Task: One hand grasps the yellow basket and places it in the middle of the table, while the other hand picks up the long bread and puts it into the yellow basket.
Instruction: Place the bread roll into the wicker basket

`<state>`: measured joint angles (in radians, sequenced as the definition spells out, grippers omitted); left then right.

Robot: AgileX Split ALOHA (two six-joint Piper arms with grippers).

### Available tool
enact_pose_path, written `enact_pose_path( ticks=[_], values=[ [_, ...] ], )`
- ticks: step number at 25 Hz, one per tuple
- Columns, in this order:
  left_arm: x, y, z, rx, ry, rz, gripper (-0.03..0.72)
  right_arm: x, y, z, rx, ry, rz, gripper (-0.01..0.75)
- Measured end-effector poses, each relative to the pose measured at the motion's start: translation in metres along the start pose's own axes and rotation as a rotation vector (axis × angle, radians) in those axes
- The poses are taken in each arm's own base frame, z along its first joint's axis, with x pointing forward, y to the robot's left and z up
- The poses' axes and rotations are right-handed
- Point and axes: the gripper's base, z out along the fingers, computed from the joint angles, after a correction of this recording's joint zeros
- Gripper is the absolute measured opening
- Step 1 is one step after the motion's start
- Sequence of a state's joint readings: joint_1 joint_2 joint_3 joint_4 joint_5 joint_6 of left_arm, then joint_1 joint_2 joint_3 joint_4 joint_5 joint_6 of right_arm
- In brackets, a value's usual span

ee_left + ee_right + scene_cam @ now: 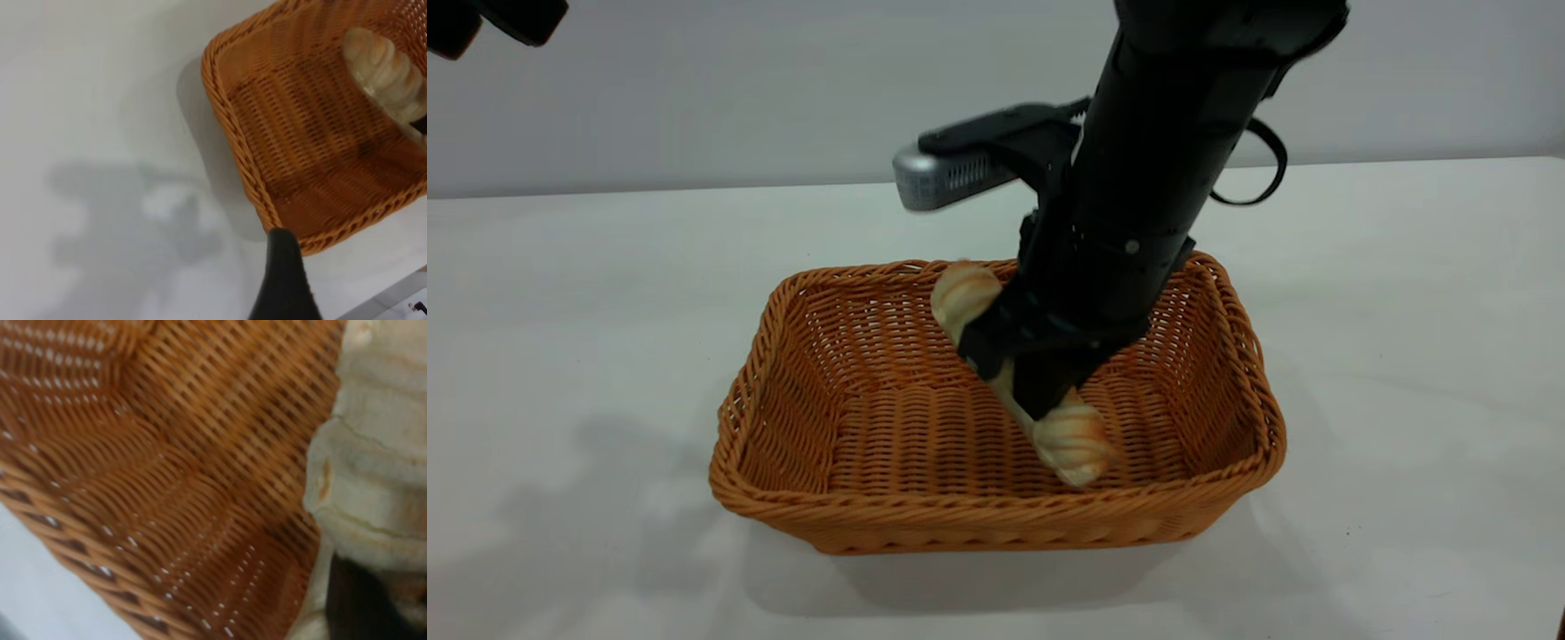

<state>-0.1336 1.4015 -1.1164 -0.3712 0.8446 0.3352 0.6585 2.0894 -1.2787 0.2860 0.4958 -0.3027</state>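
The yellow basket, an orange-tan woven rectangle with sloping sides and a braided rim, is sitting upright and open on the white bench, near its middle. The long bread, a small loaf with cream and golden spiral bands, is slanting inside the basket, its lower end nearing the woven floor.

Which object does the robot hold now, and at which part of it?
The right gripper holds the long bread around its middle, inside the yellow basket. The left gripper holds nothing.
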Motion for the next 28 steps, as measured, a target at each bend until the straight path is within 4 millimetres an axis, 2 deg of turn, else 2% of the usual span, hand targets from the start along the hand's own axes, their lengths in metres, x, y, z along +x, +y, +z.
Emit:
enact_pose_path(
  ticks=[7, 10, 19, 23, 28],
  values=[
    [0.004, 0.002, 0.000, -0.017, 0.045, 0.020, 0.586, -0.001, -0.002, 0.003, 0.023, -0.022, -0.028, 0.426],
    [0.008, 0.001, -0.002, -0.024, 0.044, 0.025, 0.586, -0.002, -0.003, 0.003, 0.026, -0.023, -0.034, 0.494],
    [0.030, -0.007, -0.030, -0.071, -0.051, 0.065, 0.586, -0.002, -0.009, -0.001, 0.071, -0.013, -0.115, 0.514],
    [0.045, -0.012, -0.044, -0.094, -0.087, 0.057, 0.586, -0.006, -0.018, -0.020, 0.084, -0.045, -0.095, 0.510],
    [0.074, -0.014, -0.054, -0.142, -0.108, -0.001, 0.586, -0.011, -0.027, -0.058, 0.098, -0.081, -0.075, 0.502]
  ],
)
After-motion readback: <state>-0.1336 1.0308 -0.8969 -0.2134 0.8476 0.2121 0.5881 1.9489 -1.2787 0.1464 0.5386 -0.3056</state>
